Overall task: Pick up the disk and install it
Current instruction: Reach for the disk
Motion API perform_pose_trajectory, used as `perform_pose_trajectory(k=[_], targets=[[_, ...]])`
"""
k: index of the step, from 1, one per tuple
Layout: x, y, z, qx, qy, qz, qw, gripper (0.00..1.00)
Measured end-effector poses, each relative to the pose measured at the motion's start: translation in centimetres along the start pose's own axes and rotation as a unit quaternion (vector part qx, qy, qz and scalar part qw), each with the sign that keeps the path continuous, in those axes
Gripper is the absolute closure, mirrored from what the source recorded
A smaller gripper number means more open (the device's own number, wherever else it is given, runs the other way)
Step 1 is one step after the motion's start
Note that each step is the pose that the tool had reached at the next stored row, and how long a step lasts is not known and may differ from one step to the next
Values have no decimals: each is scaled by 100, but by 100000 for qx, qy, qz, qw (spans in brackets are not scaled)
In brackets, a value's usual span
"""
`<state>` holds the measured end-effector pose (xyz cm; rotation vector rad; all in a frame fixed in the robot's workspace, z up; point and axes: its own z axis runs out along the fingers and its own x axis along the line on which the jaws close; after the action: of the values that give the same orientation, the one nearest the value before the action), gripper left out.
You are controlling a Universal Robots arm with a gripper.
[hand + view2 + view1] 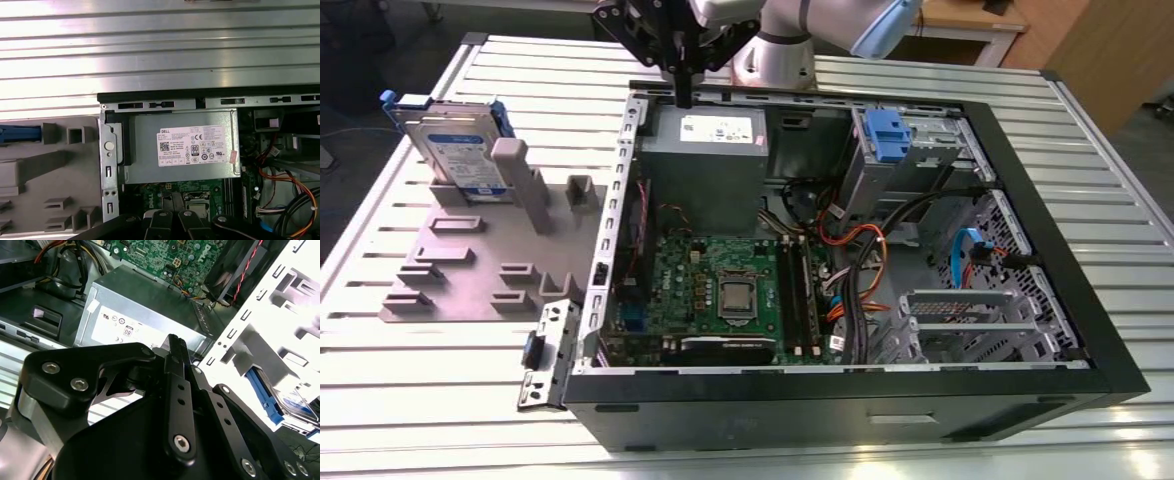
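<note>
A: Exterior view: where is the gripper point(682, 98) hanging relative to the power-supply box point(707, 150)?

B: It is hanging over the box's edge beside the wall of the computer case point(854, 415), with its fingers pointing down.

A: How far is it opening?

B: Not at all. In the second wrist view the gripper point(175, 342) is pressing its fingers together and carrying nothing. Whether the tips are touching the box cannot be told.

A: And the disk point(454, 150)?

B: It is standing upright in the grey fixture point(467, 260), well apart from the power-supply box, on the exterior view's left.
</note>
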<state>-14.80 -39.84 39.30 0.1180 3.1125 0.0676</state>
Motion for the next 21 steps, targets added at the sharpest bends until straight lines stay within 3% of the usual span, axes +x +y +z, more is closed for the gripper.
perform_pose_trajectory(k=[21], targets=[[58,-4,-1,-3,-1,3,100000,89]])
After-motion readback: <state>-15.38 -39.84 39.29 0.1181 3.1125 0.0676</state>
